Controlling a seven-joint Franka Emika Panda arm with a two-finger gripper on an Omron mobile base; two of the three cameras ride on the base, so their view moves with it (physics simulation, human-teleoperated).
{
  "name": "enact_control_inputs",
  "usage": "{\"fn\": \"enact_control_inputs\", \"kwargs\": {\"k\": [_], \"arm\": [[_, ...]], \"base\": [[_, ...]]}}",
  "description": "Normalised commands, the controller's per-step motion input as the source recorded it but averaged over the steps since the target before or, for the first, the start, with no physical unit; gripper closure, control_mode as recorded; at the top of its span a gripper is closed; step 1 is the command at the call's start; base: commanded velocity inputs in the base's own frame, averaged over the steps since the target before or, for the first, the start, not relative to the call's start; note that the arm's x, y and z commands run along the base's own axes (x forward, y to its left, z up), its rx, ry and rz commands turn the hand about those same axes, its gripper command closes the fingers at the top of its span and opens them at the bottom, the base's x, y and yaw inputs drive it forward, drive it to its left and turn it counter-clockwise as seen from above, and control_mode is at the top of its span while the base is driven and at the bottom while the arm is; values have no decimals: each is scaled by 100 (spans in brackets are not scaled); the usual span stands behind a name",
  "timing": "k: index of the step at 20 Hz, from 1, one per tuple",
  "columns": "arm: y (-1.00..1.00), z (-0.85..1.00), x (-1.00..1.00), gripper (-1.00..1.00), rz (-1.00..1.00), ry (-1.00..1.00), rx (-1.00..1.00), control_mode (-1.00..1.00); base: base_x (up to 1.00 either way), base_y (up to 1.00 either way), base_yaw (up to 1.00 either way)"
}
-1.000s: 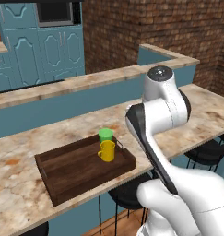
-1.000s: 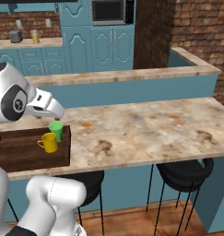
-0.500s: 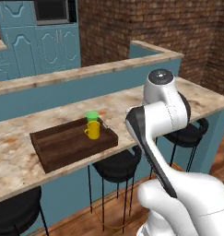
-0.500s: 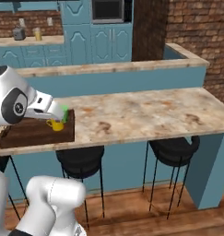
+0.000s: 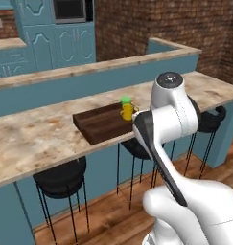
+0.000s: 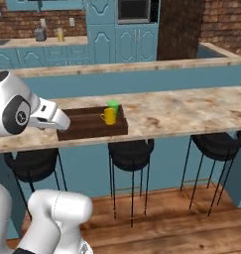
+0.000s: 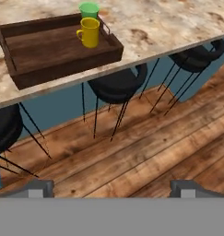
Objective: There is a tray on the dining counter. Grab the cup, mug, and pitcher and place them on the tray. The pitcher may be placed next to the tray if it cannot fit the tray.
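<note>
The dark wooden tray lies on the dining counter. The yellow mug stands in its right end, and the green cup stands just behind the mug. From the right base view, tray, mug and cup sit mid-counter. They appear again from the left as tray, mug and cup. A small yellowish vessel, apparently the pitcher, stands on the far kitchen counter. My gripper hangs open and empty over the floor, well short of the counter.
Black stools stand under the dining counter's edge, with more of them along its length. Wooden floor lies between me and the counter. A grey object stands beside the yellowish vessel. A raised teal ledge runs behind the counter.
The whole picture has shifted: the base has backed away from the dining counter, so stools and floor now show. Tray, mug and cup keep their places. The gripper stays open.
</note>
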Motion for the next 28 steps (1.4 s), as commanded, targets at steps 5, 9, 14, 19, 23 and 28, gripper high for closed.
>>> {"fn": "enact_control_inputs", "kwargs": {"k": [5,9,14,19,23,28], "arm": [[0,0,0,-100,0,0,0,100],[0,0,0,-100,0,0,0,100],[0,0,0,-100,0,0,0,100],[0,0,0,-100,0,0,0,100],[0,0,0,-100,0,0,0,100],[0,0,0,-100,0,0,0,100]], "base": [[-46,100,0],[-43,100,0],[-38,100,0],[-30,100,0],[-16,100,0],[1,100,0]]}}
